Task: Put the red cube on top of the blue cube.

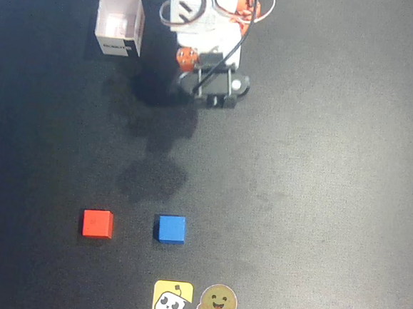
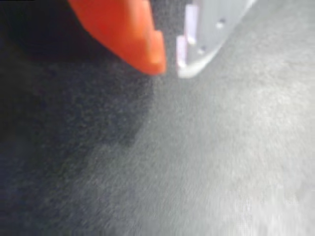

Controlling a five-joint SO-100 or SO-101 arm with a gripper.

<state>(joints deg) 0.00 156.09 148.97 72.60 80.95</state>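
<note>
Cubes sit side by side on the black table [image 1: 319,178] in the overhead view: the red cube [image 1: 97,224] on the left, the blue cube [image 1: 171,229] near it on the right, not touching. The arm [image 1: 205,33] is folded far away at the top, beside a white box [image 1: 120,24]. The gripper [image 2: 170,63] is nearly closed and holds nothing.

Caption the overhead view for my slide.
Small red cube and small blue cube sit apart on the black table; folded arm's gripper empty.
</note>
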